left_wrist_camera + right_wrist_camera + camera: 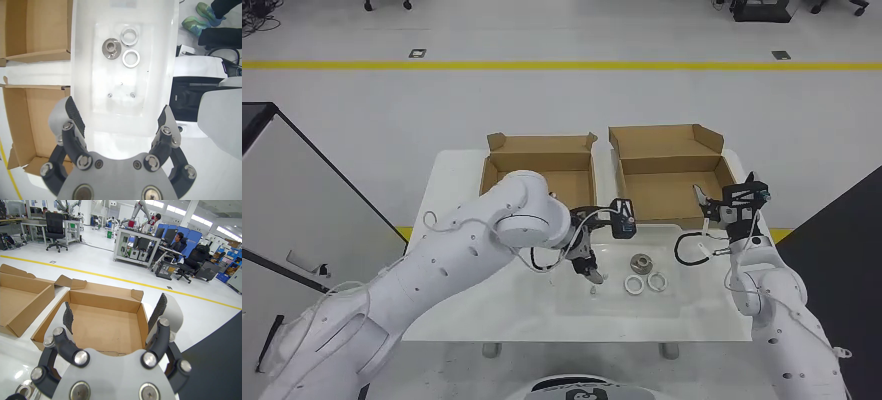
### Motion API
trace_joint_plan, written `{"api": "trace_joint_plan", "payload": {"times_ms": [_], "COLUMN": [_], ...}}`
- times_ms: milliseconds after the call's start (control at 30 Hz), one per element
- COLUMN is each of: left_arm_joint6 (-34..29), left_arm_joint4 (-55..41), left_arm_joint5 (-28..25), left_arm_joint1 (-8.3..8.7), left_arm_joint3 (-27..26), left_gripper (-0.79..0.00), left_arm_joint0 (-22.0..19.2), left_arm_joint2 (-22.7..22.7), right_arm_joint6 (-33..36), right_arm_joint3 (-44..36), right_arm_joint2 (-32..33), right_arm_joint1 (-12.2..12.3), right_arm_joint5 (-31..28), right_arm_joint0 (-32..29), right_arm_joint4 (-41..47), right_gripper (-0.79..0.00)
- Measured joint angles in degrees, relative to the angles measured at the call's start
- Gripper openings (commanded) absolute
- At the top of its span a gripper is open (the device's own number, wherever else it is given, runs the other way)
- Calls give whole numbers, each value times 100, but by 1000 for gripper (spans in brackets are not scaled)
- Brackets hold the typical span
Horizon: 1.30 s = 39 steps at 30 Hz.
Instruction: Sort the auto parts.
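- My left gripper [119,110] has its fingers spread wide with nothing between them. The black ribbed pads [74,113] look rubbery, so I'd expect them to bite fine on slick metal.
- It hangs over the white table [85,62], aimed down at three tiny screws [109,95] lying loose just past the tips. My guess is that's why it's moving there: small stuff first.
- A bit farther out there are two shiny rings [130,58], flat and smooth. They sit right beside a round flanged hub [111,48] with a hole through the middle. Can't tell if they're actually touching it.
- All the parts are lying flat in a white tray on the table, none boxed yet, so I'd say the sorting has barely started.
- My right gripper [115,306] is gaping and empty too. It's held up by the near wall of the right-hand box [105,321], which reads to me like a waiting pose close to its drop spot.
- The left-hand box [539,170] sits just beside it along the table's far side. Both are plain brown corrugated cardboard with the flaps folded open, presumably one per kind of part.
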Motion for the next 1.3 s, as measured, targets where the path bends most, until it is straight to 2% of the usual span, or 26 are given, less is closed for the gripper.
{"api": "trace_joint_plan", "payload": {"times_ms": [200, 500, 700, 800, 900, 1033, 1200, 1300], "left_arm_joint6": [-70, -17, 80, 55, -31, -81, -98, -97], "left_arm_joint4": [-151, 311, 473, 523, 591, 612, 580, 561], "left_arm_joint5": [73, 34, 5, -27, 28, 83, 100, 99], "left_arm_joint1": [-135, -251, -324, -361, -418, -507, -613, -668], "left_arm_joint3": [457, 708, 773, 796, 801, 841, 888, 954], "left_gripper": [0, 0, -129, -222, -209, -345, -348, -403], "left_arm_joint0": [-366, -422, -437, -437, -455, -482, -499, -521], "left_arm_joint2": [502, 841, 966, 1047, 1214, 1385, 1530, 1625], "right_arm_joint6": [0, 0, 0, 0, 0, 0, 0, 0], "right_arm_joint3": [0, 0, 0, 0, 0, 0, 0, 0], "right_arm_joint2": [0, 0, 0, 0, 0, 0, 0, 0], "right_arm_joint1": [0, 0, 0, 0, 0, 0, 0, 0], "right_arm_joint5": [0, 0, 0, 0, 0, 0, 0, 0], "right_arm_joint0": [0, 0, 0, 0, 0, 0, 0, 0], "right_arm_joint4": [0, 0, 0, 0, 0, 0, 0, 0], "right_gripper": [0, 0, 0, 0, 0, 0, 0, 0]}}
